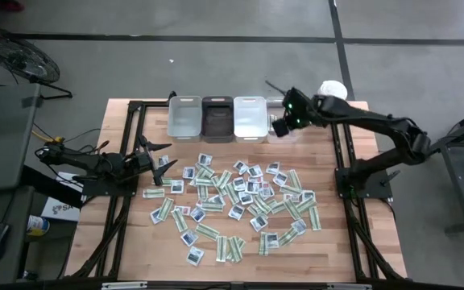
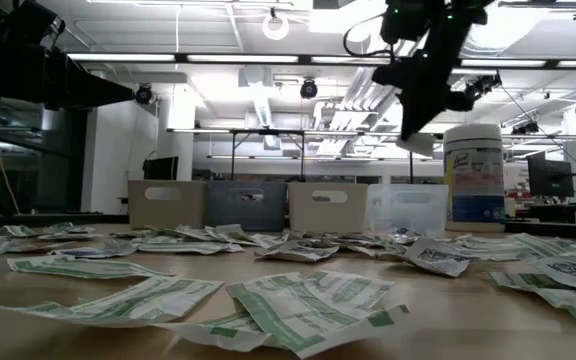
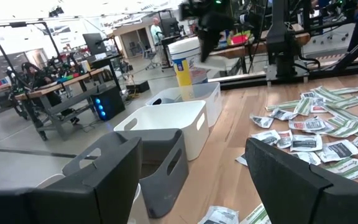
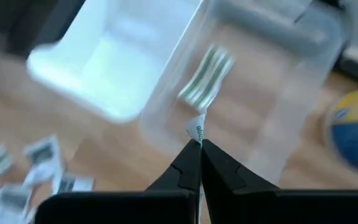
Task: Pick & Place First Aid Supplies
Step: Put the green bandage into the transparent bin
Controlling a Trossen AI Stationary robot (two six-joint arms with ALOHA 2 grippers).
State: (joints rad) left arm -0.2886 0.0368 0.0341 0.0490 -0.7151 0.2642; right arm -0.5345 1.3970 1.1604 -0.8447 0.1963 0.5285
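Clenched on a small white packet (image 4: 196,131), the right claw (image 4: 200,147) hangs in the air above the clear bin (image 1: 278,129), the rightmost of four small bins lined up along the far edge of the bench (image 1: 127,242). Its two dark fingers (image 4: 185,163) meet at their tips, pinching one edge of the packet, which sticks out beyond them. In the low view the same packet (image 2: 415,143) dangles from the claw (image 2: 413,128) well above the bin's rim (image 2: 408,210). A green-and-white strip (image 4: 205,78) already lies inside the clear bin, seen blurred in the right wrist view.

Next to the clear bin stand a white bin (image 1: 250,118), a dark bin (image 1: 217,118) and another white bin (image 1: 185,118). A tall white canister with a blue label (image 2: 474,177) stands just beside the clear bin at the bench's far right corner.

Left claw (image 1: 164,155) hangs raised near the left edge of the bench, its fingers (image 3: 291,180) spread wide and holding nothing.

Dozens of first aid packets (image 1: 240,197) lie scattered across the middle of the bench, narrow green-and-white strips mixed with squarish white ones bearing dark marks, many overlapping or touching.
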